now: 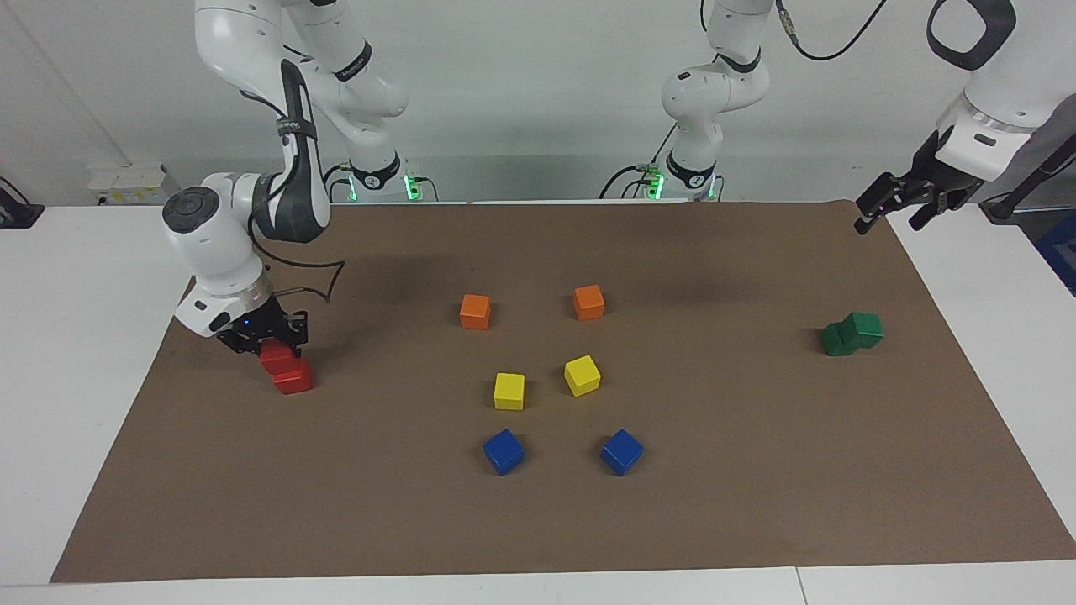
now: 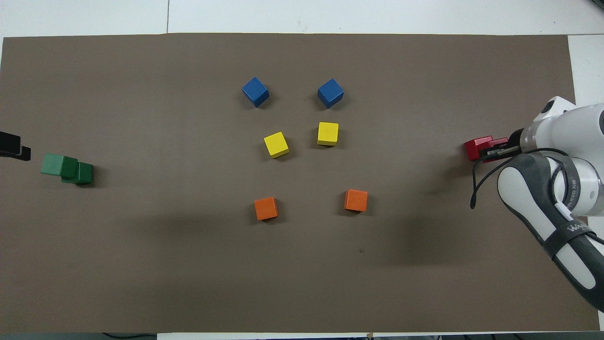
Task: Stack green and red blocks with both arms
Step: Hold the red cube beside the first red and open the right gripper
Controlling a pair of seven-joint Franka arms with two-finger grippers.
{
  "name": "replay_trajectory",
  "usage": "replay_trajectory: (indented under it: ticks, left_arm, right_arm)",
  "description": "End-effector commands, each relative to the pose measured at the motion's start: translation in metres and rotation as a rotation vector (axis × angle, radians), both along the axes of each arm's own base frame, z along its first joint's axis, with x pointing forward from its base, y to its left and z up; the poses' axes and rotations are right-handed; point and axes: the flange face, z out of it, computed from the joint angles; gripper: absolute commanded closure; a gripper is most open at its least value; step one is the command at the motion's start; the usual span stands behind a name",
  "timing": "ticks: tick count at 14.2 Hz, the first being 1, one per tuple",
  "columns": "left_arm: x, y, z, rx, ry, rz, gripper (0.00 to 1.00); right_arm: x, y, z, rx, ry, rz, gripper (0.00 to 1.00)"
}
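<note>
Nearest the camera in the facing view, low in the middle of the frame, sit two blue cubes (image 1: 503, 451), then two yellow cubes (image 1: 508, 391), then two orange cubes (image 1: 475, 311) higher up, all on the brown mat (image 1: 756, 504).

At the left of the frame, the lower red block (image 1: 292, 376) rests on the mat with its faces roughly square to the frame. The upper red block (image 1: 275, 356) sits on it, shifted up-left, so the pair's long axis leans toward the upper left. The right gripper (image 1: 262, 343) is clamped on this upper block from above and to the upper left, fingers tight on its sides.

At the right of the frame, the green blocks (image 1: 852, 333) form a low, offset stack; the upper cube overhangs toward the upper right, so the pair runs slantwise from lower left to upper right. In the overhead view the stack (image 2: 67, 168) lies at the left edge.

At the upper right, the left gripper (image 1: 896, 208) hangs in the air by the middle of the mat's side edge, fingers spread apart and holding nothing, well clear of the green stack below it.
</note>
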Motion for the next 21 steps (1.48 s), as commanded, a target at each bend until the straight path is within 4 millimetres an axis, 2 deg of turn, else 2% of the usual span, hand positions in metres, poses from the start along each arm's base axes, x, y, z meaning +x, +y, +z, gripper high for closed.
replay_trajectory:
  ticks: [1, 2, 8, 10, 13, 16, 21]
  left_arm:
    - [-0.001, -0.017, 0.005, 0.044, 0.027, -0.022, 0.0]
    - [-0.002, -0.023, 0.005, 0.044, 0.037, -0.034, 0.0]
    - [-0.004, -0.028, 0.006, 0.034, 0.043, -0.038, 0.0]
    - [-0.008, -0.034, 0.013, 0.037, 0.026, -0.049, 0.0]
    - [-0.01, -0.034, 0.02, 0.036, 0.002, -0.046, 0.0]
    - [-0.001, -0.034, 0.022, 0.039, -0.064, -0.023, 0.0]
    - [-0.001, -0.035, 0.023, 0.041, -0.072, -0.024, 0.0]
  right_arm:
    - [-0.007, 0.001, 0.001, 0.01, -0.016, 0.011, 1.0]
    - [-0.007, 0.002, 0.001, 0.01, -0.016, 0.011, 1.0]
    - [-0.003, 0.005, 0.001, 0.009, -0.055, 0.02, 1.0]
    - [-0.003, 0.006, 0.001, 0.009, -0.056, 0.021, 1.0]
    - [-0.003, 0.006, 0.001, 0.009, -0.056, 0.02, 1.0]
    - [-0.003, 0.008, 0.0, 0.009, -0.057, 0.022, 1.0]
    - [-0.002, 0.013, 0.0, 0.011, -0.057, 0.019, 1.0]
